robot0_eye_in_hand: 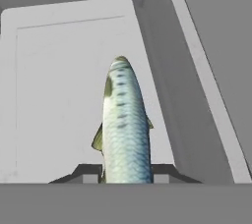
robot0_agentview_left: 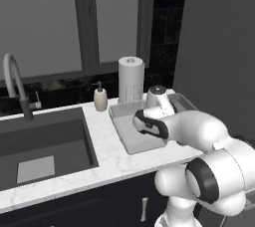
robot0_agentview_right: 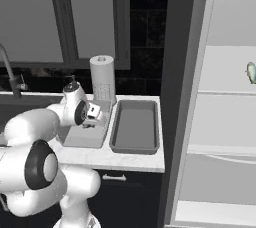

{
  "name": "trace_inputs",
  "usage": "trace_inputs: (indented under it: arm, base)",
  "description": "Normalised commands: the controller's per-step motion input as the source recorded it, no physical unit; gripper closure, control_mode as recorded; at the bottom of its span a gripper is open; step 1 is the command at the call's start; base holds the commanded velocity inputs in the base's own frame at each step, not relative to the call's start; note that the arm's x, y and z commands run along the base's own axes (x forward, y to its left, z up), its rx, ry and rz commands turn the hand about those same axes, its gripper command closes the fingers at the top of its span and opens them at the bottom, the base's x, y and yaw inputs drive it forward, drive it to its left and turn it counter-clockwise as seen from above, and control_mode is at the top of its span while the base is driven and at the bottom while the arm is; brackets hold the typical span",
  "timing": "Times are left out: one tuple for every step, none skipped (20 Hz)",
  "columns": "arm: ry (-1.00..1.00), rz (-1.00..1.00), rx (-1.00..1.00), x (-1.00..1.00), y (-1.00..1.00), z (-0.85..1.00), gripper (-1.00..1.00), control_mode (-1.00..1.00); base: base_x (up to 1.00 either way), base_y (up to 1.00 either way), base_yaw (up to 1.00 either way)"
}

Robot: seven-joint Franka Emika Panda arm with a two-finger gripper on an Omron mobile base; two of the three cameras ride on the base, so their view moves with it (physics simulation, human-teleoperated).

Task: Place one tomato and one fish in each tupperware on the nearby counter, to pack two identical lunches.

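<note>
While the pincer (robot0_eye_in_hand: 126,178) pinches a fish (robot0_eye_in_hand: 124,125) above the left tupperware (robot0_agentview_right: 85,134), both trays look bare; right tupperware (robot0_agentview_right: 135,127) sits just beside it on the surface (robot0_agentview_left: 107,144). Judged: early stage, nothing packed yet, w/ tomatoes still to fetch.

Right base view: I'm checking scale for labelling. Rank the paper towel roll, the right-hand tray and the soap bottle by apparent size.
1. Right-hand tray, largest.
2. Paper towel roll.
3. Soap bottle, smallest, though the arm hides most of it, so that is unsure.
</note>
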Motion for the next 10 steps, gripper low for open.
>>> trace_inputs:
  arm:
    - [0.00,0.00,0.00,0.48,0.00,-0.38,1.00,-1.00]
    - [0.00,0.00,0.00,0.51,0.00,-0.37,1.00,-1.00]
    - [0.00,0.00,0.00,0.50,0.00,-0.36,1.00,-1.00]
    - [0.00,0.00,0.00,0.49,0.00,-0.27,-1.00,-1.00]
    - [0.00,0.00,0.00,0.46,0.00,-0.19,-1.00,-1.00]
    - [-0.01,0.00,0.00,0.39,0.00,-0.06,-1.00,-1.00]
    - [-0.03,0.00,0.00,0.31,0.00,-0.04,-1.00,-1.00]
    - [-0.02,0.00,0.00,0.27,0.00,0.00,-1.00,-1.00]
    - [-0.02,0.00,0.00,0.23,0.00,0.00,-1.00,-1.00]
    - [-0.04,0.00,0.00,0.15,0.00,0.00,-1.00,-1.00]
  base:
    - [0.00,0.00,0.00]
    - [0.00,0.00,0.00]
    - [0.00,0.00,0.00]
    - [0.00,0.00,0.00]
    - [0.00,0.00,0.00]
    - [0.00,0.00,0.00]
    - [0.00,0.00,0.00]
    - [0.00,0.00,0.00]
    - [0.00,0.00,0.00]
    - [0.00,0.00,0.00]
